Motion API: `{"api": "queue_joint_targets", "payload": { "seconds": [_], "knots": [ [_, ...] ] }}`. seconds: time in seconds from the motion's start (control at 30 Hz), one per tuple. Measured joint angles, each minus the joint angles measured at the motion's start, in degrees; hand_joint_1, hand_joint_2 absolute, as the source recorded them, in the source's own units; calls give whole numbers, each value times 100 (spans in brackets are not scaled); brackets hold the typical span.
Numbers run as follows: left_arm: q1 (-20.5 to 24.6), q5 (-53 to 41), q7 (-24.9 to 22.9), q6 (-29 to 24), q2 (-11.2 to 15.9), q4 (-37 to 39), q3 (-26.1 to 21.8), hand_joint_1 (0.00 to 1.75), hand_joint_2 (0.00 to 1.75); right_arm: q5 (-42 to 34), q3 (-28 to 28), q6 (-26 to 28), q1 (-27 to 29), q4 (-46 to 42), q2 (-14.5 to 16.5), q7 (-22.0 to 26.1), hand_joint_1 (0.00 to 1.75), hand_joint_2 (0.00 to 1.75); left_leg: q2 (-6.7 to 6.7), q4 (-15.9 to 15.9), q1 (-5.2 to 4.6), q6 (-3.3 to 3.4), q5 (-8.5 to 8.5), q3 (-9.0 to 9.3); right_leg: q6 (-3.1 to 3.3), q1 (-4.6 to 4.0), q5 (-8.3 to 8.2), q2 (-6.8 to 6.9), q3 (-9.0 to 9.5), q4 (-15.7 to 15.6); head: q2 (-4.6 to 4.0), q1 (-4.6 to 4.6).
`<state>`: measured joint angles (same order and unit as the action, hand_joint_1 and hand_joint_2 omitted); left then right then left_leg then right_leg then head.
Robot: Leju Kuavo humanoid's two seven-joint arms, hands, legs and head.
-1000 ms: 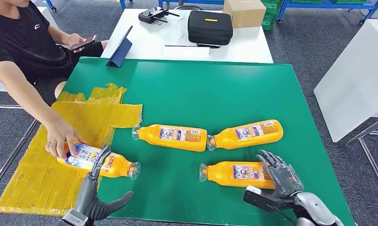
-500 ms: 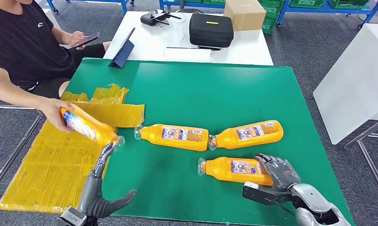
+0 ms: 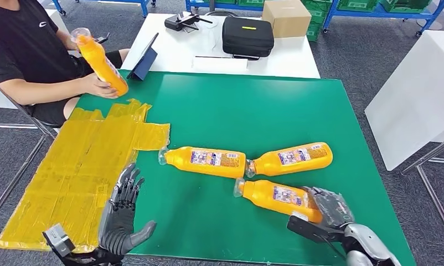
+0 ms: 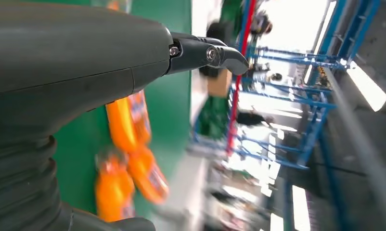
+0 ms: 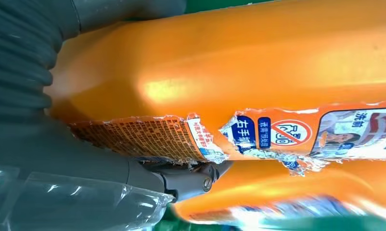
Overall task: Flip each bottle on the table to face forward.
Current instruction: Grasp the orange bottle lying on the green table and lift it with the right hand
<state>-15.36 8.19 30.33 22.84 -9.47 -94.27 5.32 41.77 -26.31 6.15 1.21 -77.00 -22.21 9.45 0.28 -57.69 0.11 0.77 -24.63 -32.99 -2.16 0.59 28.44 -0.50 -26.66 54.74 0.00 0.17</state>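
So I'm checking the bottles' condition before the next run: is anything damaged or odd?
Yes. The label on the bottle in the right hand is torn, with ragged edges. Also, yellow tape on the table's left edge lies wrinkled and uneven.

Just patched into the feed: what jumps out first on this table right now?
Three orange bottles lie on the green table; the nearest bottle is gripped at its base by the right hand. At the far left a person holds a fourth bottle up off the table. The left hand hovers empty by the yellow sheet.
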Motion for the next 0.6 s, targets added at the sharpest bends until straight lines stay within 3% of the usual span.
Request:
{"api": "queue_joint_targets", "payload": {
  "seconds": [0.17, 0.27, 0.43, 0.6],
  "knots": [
    [-89, 1043, -521, 475, -530, -23, -93, 0, 175, -662, 7, -198, 360, -558, 1406, 665, 175, 175, -17, 2, 8, 3, 16, -35, 8, -5, -2, 21, -41, 6, 0, -13],
    [-79, 1286, -654, 544, -740, 21, -102, 0, 175, -938, 3, -299, 400, -787, 1990, 861, 175, 175, -43, 6, 20, 1, 23, -58, 14, -16, 4, 48, -53, 9, 0, -8],
    [-15, 1128, -717, 337, -903, 180, -72, 0, 175, -1205, -15, -498, 408, -933, 2593, 1025, 175, 175, -43, 7, 18, 0, 22, -84, 17, -16, 6, 48, -76, 9, 0, -8],
    [60, 926, -641, 254, -936, 422, 17, 0, 175, -1288, -79, -548, 394, -935, 2935, 1052, 175, 175, -44, 7, 15, 1, 22, -96, 17, -12, 5, 48, -87, 9, 0, -6]
  ]
}}
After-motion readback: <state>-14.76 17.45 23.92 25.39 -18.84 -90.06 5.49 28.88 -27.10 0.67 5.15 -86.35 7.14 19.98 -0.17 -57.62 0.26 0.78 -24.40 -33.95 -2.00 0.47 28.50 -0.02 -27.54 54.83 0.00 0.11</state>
